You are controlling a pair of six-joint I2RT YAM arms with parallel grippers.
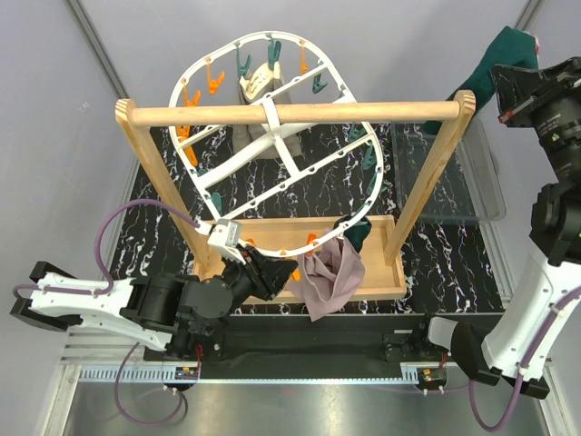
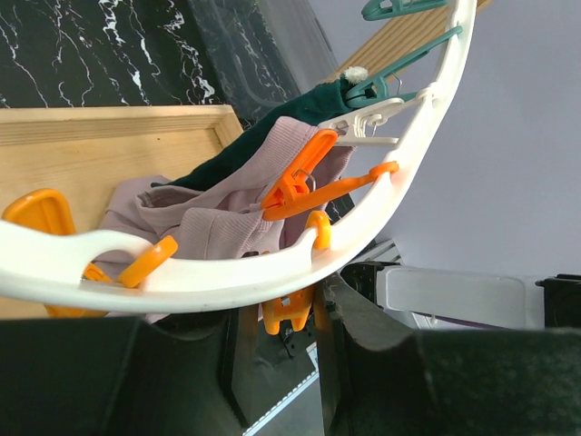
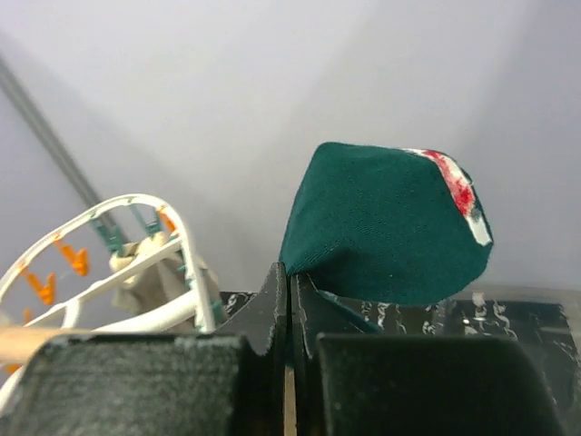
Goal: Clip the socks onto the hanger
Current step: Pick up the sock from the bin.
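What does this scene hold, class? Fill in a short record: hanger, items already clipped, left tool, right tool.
Hanger: white oval frame, tilted, hung from the wooden rail
Clipped at near rim: mauve sock, teal sock
Clipped at far rim: grey-beige cloth
Left tool: at the near rim, a finger on each side of an orange clothespin; grip unclear
Right tool: far right, shut on a second teal sock
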